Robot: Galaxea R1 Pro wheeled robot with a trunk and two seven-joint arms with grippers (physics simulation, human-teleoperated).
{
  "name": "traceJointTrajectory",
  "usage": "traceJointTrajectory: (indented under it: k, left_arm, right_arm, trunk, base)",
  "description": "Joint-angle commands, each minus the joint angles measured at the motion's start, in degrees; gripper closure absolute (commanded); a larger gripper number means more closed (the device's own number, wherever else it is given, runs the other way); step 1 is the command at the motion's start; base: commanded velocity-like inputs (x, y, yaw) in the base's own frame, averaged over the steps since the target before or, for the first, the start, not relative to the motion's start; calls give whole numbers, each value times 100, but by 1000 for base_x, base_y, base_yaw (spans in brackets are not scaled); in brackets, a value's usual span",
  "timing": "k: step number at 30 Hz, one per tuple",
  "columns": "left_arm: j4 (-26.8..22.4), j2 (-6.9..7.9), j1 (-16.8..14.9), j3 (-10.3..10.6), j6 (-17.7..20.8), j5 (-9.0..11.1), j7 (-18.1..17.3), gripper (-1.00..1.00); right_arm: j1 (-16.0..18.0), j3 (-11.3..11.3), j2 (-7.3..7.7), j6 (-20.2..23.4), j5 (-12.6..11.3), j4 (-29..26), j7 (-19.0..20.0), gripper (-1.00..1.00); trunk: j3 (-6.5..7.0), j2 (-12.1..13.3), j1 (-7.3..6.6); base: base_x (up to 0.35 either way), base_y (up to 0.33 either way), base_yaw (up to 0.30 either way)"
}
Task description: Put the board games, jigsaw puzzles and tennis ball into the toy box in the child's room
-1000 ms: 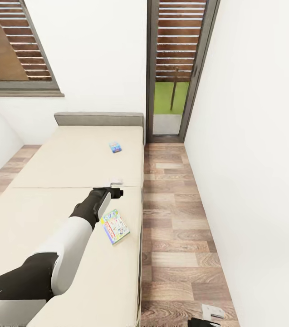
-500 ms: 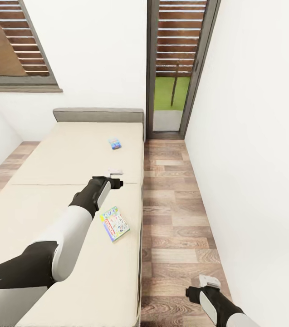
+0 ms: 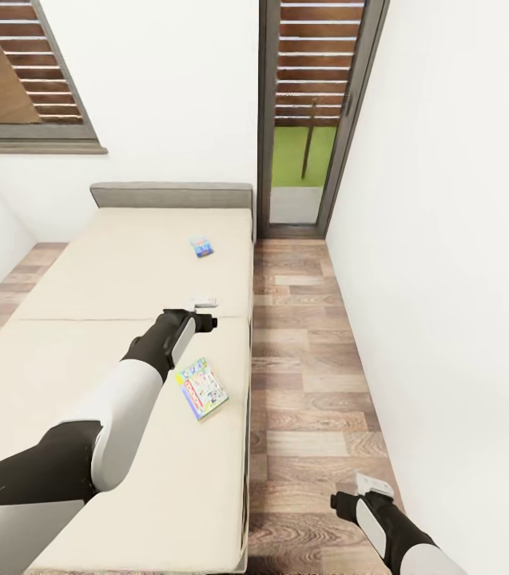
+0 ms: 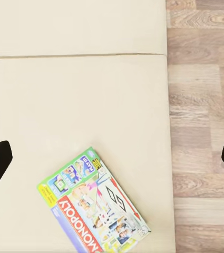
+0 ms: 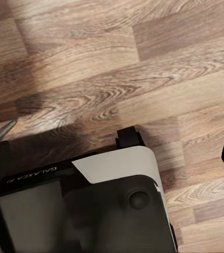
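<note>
Left gripper (image 3: 204,312), spread open, is held over bed (image 3: 86,319); board game (image 3: 201,388) lies just below-right, long axis diagonal; right gripper's (image 3: 363,491) state can't be told.

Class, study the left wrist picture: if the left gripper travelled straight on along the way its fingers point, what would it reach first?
Probably the bed: its bare cream top lies dead ahead of the left gripper. The Monopoly board game sits off that line, though depth is uncertain.
</note>
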State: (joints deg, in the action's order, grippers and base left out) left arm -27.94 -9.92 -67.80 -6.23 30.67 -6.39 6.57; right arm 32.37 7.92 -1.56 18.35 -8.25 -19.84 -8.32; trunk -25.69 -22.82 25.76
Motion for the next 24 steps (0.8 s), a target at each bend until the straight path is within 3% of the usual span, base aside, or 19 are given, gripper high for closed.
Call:
traceJointTrajectory:
  k: [1,24]
  left_arm:
    - [-2,-8,-24,-40,30,-58,-15,-100]
    - [34,-8,-339,-36,132,-55,-15,-100]
  right_arm:
    - [0,4,0,24,-61,-15,-37,-100]
    - [-2,16,5,37,-70,-28,-44,-100]
  trunk:
    - [-19,-10,3]
    - [-236,-10,3]
  base:
    - [0,0,0]
    - [0,0,0]
